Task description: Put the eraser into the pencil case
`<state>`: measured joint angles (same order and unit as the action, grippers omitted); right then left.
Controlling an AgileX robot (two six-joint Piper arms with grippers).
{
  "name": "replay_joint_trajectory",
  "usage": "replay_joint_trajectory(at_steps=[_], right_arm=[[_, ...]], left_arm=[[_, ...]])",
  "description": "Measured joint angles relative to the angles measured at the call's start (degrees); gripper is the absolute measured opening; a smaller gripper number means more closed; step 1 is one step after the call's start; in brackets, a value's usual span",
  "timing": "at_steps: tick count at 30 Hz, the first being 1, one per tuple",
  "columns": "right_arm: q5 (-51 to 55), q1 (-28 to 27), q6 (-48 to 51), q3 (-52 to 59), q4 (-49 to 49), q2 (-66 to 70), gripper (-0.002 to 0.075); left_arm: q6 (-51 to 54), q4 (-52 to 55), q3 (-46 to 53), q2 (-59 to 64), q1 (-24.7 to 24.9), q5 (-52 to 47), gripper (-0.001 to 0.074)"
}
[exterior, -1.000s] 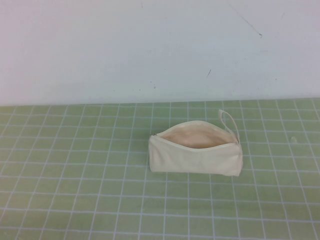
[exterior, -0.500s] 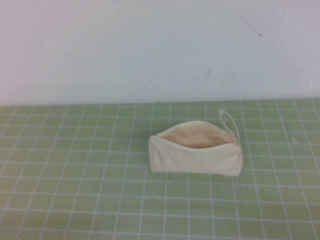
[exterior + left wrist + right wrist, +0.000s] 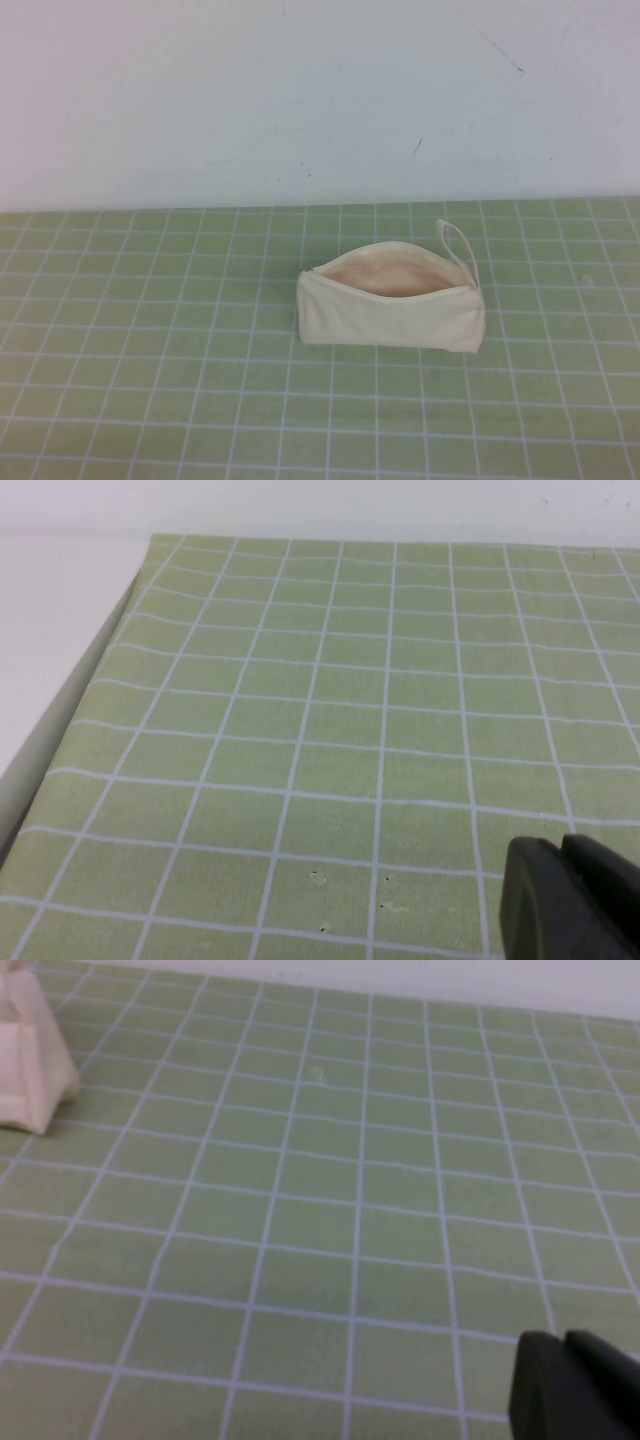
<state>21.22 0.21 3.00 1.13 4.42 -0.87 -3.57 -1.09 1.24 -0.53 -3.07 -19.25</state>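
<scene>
The cream-white pencil case (image 3: 390, 315) lies on the green grid mat right of centre, unzipped, its peach lining showing and its loop strap (image 3: 457, 243) at the far right end. One end of the case also shows in the right wrist view (image 3: 25, 1060). The eraser shows in no view. Neither arm appears in the high view. My left gripper (image 3: 560, 855) is shut and empty, low over bare mat near the mat's left edge. My right gripper (image 3: 565, 1345) is shut and empty, low over bare mat, well away from the case.
The green mat (image 3: 150, 340) with white grid lines covers the table up to a white back wall (image 3: 300, 100). The mat's left edge borders a white surface (image 3: 50, 630).
</scene>
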Motion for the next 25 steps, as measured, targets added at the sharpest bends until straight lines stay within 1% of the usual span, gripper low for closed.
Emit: replay_joint_trajectory(at_steps=[7,25], right_arm=[[0.00,-2.04,0.02,0.00,-0.47,0.00,-0.0001],[0.00,-2.10,0.02,0.00,-0.76,0.00,-0.0001]], left_arm=[[0.00,0.00,0.00,0.00,0.00,0.00,-0.0002],[0.00,0.00,0.00,0.00,0.00,0.00,-0.0002]])
